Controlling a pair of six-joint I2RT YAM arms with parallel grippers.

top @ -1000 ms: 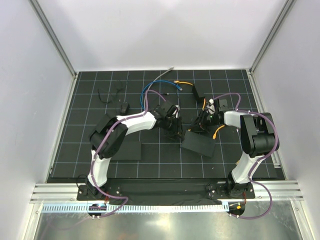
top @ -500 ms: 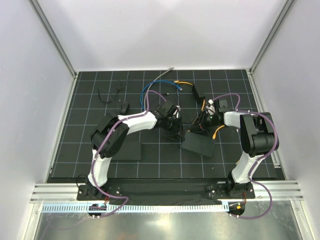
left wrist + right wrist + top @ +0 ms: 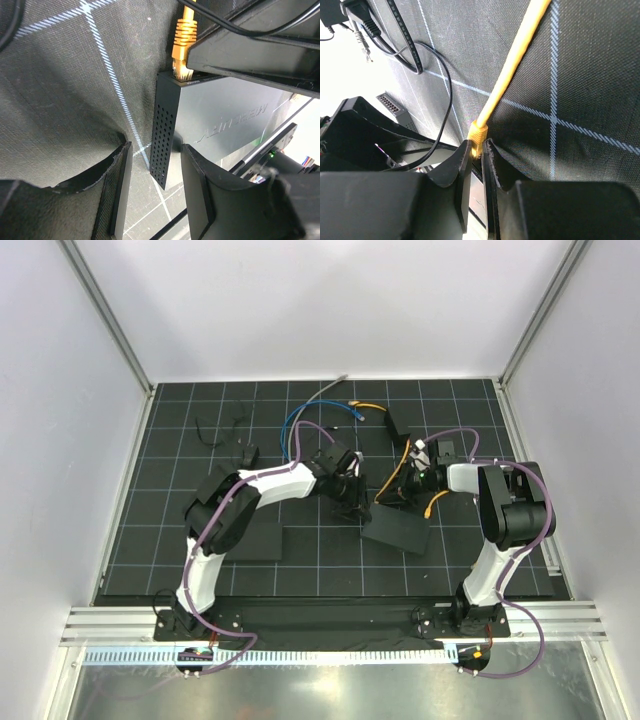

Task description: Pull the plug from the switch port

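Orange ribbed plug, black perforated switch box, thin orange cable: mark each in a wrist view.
orange ribbed plug [image 3: 183, 40]: left wrist view, on its ribbed boot.
black perforated switch box [image 3: 164, 135]: left wrist view, on its perforated side wall.
thin orange cable [image 3: 511, 65]: right wrist view, mid-length.

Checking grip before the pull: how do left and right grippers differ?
Jaws: left gripper stands wide, astride the switch corner; right gripper is narrow, pinching the plug. Place: left gripper at the switch end near the plug; right gripper at the plug itself. Both sit low over the mat.
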